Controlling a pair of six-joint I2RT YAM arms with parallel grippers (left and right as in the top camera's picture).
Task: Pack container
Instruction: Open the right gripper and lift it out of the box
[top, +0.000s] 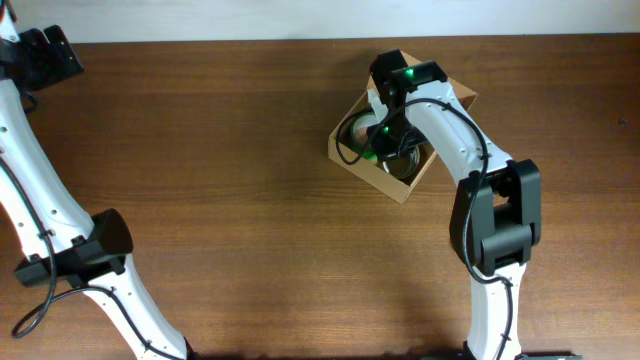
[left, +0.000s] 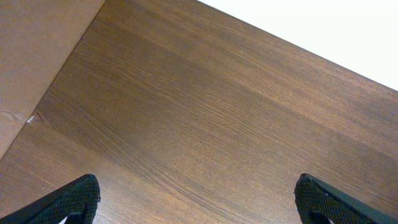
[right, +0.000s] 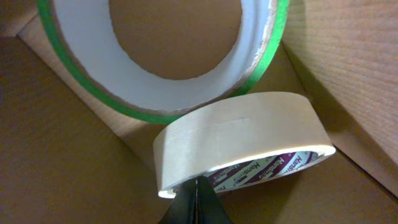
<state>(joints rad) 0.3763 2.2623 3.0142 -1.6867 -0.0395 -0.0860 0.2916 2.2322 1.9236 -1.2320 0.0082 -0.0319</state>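
Observation:
The tan cardboard container stands open at the back middle-right of the table, its flap folded outward. My right gripper reaches down inside it. In the right wrist view the fingers are pressed shut, their tips against the lower rim of a beige tape roll that leans tilted in the box. A green-edged tape roll lies behind it on the box floor. My left gripper is open and empty over bare wood at the far left back.
The box walls close in around my right gripper. A flat tan surface borders the wooden table in the left wrist view. The table's back edge meets a white wall.

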